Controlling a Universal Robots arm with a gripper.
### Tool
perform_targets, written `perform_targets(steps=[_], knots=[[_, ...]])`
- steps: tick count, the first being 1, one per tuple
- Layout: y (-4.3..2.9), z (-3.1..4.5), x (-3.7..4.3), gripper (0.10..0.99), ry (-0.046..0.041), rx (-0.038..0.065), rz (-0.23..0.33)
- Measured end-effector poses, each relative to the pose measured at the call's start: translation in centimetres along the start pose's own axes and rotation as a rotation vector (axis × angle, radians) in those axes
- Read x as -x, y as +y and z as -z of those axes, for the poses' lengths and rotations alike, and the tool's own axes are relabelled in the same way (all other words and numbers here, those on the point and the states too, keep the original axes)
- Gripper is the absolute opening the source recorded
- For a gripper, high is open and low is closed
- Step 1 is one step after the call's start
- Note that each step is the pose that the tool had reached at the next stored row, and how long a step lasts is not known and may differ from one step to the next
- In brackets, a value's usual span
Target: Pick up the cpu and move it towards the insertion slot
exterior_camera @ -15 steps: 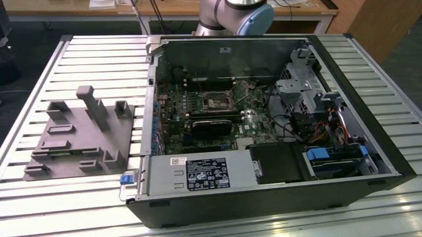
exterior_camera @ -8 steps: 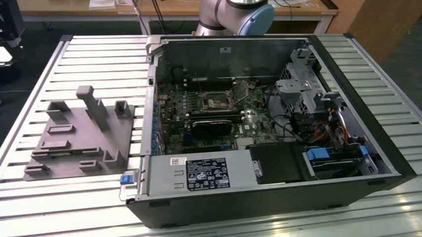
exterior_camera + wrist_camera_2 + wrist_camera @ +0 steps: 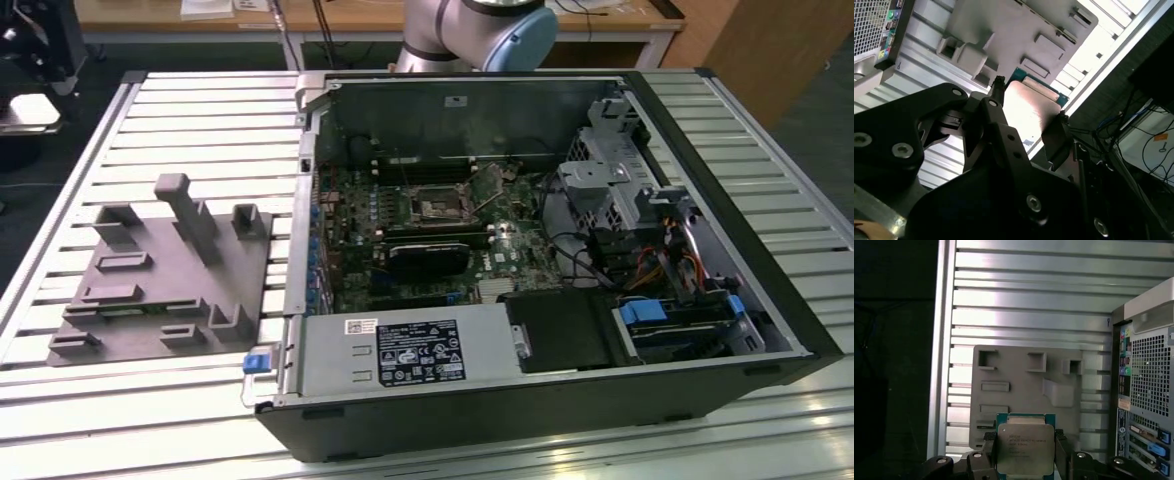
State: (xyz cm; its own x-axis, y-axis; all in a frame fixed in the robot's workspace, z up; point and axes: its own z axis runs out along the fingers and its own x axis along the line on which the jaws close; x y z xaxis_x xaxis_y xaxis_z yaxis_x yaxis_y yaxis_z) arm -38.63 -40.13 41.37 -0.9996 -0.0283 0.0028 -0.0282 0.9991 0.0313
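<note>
gripper (image 3: 1025, 452) black metal jaws clamped on cpu (image 3: 1025, 449), flat square, matte silvery lid, green rim; grey plastic fixture (image 3: 1024, 390) beneath; insertion slot (image 3: 438, 207) shiny-framed in case.

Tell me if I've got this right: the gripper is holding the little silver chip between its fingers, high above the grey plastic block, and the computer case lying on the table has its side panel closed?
Nearly. The gripper does hold the cpu above the grey fixture block, as both wrist views show. But the computer case is open: the exterior view looks straight down on its motherboard and the insertion slot.
</note>
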Motion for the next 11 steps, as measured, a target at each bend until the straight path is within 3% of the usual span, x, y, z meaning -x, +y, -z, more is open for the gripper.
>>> perform_targets(steps=[11], knots=[[-0.12, 0.01, 4.28, 0.545, 0.0000, 0.000, 0.000]])
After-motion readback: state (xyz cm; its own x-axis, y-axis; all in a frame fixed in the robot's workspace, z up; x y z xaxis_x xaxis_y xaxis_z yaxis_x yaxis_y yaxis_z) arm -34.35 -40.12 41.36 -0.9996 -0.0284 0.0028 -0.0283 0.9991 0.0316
